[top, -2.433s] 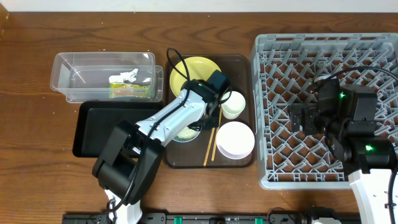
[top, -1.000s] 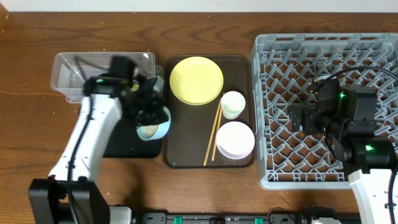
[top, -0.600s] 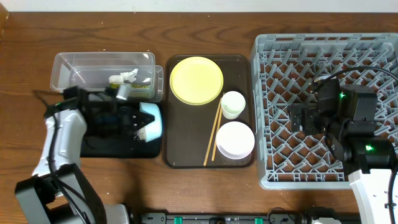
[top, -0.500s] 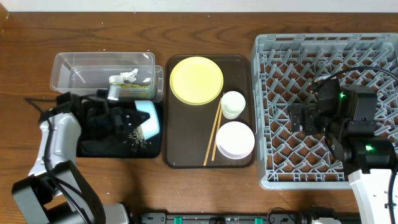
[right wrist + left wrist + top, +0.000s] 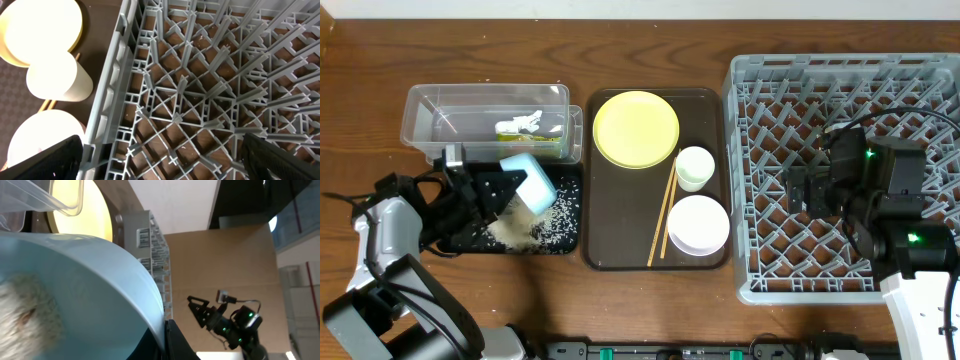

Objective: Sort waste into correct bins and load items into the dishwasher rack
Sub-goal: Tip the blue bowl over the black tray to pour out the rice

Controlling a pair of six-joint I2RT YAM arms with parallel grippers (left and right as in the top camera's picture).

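My left gripper [image 5: 498, 188] is shut on the rim of the light blue bowl [image 5: 528, 181], tipped on its side over the black tray [image 5: 470, 240]. White rice [image 5: 532, 228] lies spilled in the tray; some clings inside the bowl [image 5: 75, 290]. The snack wrapper [image 5: 528, 146] and tissue [image 5: 525, 122] lie in the clear tub [image 5: 425, 115]. The yellow plate [image 5: 636, 128], small white cup [image 5: 694, 167], white bowl [image 5: 698, 223] and chopsticks [image 5: 663, 215] sit on the brown tray [image 5: 705, 100]. My right gripper [image 5: 802, 188] hangs open and empty over the grey rack [image 5: 840, 70].
In the right wrist view the rack's left wall [image 5: 107, 90] runs beside the cup [image 5: 57, 75], plate [image 5: 40, 27] and white bowl [image 5: 40, 137]. The tub, black tray, brown tray and rack sit close together across the wooden table [image 5: 370, 70].
My left arm carried the blue bowl from the brown tray to the black tray and tipped it; rice now lies spilled in the tray. The right arm has not moved.
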